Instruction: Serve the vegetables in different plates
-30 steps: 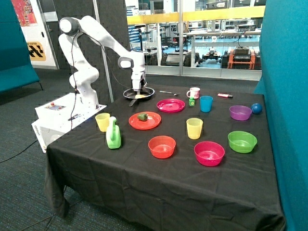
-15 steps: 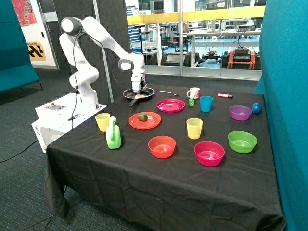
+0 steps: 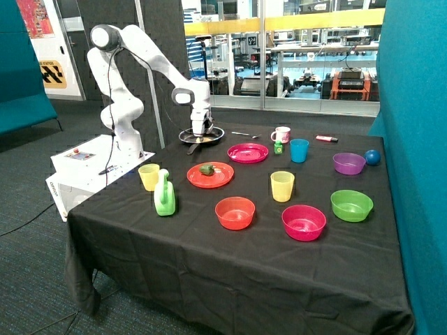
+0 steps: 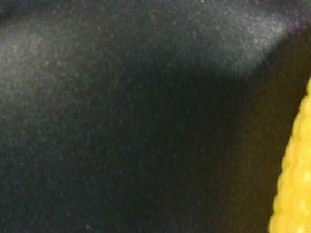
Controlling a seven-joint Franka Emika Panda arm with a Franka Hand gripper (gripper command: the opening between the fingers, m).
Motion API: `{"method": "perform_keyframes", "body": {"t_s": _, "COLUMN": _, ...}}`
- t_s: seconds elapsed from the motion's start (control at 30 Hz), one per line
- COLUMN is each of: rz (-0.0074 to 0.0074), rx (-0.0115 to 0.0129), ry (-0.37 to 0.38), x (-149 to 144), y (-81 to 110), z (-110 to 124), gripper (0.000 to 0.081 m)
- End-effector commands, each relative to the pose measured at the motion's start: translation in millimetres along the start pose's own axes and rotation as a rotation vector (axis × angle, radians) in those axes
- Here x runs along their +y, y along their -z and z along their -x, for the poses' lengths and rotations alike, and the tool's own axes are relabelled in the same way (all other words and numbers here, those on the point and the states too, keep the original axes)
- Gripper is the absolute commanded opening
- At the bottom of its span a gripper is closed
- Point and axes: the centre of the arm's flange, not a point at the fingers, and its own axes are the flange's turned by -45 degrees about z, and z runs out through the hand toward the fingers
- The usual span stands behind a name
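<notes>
Yellow filled one edge of the wrist view, a bumpy toy corn [image 4: 294, 179] lying on the dark floor of the black frying pan [image 3: 202, 135]. Over the last second the gripper [image 3: 199, 132] had sunk from just above the pan down into it, the elbow easing toward three o'clock, so the corn that showed plainly in the pan earlier was now almost hidden behind the wrist. I could not tell whether the fingers were spread or closed; neither view showed them.

That drop suggested a reach for the second vegetable. The green vegetable [image 3: 207, 169] already sat on the red-orange plate [image 3: 222, 178], so half the serving looked done. The pink plate [image 3: 260, 155], at about three o'clock from the pan and near it, held nothing yet. The corn probably belonged there, and it had not been lifted clear of the pan.
</notes>
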Motion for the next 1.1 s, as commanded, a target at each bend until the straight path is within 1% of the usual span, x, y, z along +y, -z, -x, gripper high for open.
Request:
{"method": "perform_keyframes", "body": {"t_s": 0.0, "rz": 0.0021, "rx": -0.0006, "ry": -0.005, "x": 3, "y": -6.4, "z": -1, "gripper": 0.063}}
{"method": "perform_keyframes", "body": {"t_s": 0.6, "rz": 0.0021, "rx": -0.0006, "ry": -0.004, "x": 4, "y": -14.8, "z": -1, "gripper": 0.0604}}
{"method": "perform_keyframes", "body": {"t_s": 0.77, "rz": 0.0021, "rx": -0.0006, "ry": -0.009, "x": 7, "y": -18.5, "z": 0, "gripper": 0.0584}}
{"method": "perform_keyframes", "body": {"t_s": 0.83, "rz": 0.0021, "rx": -0.0006, "ry": -0.011, "x": 7, "y": -20.0, "z": 0, "gripper": 0.0563}}
{"method": "perform_keyframes", "body": {"t_s": 0.93, "rz": 0.0021, "rx": -0.0006, "ry": -0.013, "x": 8, "y": -22.0, "z": 1, "gripper": 0.0505}}
{"method": "perform_keyframes", "body": {"t_s": 0.97, "rz": 0.0021, "rx": -0.0006, "ry": -0.017, "x": 8, "y": -22.6, "z": 1, "gripper": 0.0467}}
{"method": "perform_keyframes", "body": {"t_s": 1.0, "rz": 0.0021, "rx": -0.0006, "ry": -0.019, "x": 8, "y": -23.0, "z": 2, "gripper": 0.042}}
{"method": "perform_keyframes", "body": {"t_s": 1.07, "rz": 0.0021, "rx": -0.0006, "ry": -0.026, "x": 9, "y": -23.5, "z": 2, "gripper": 0.0281}}
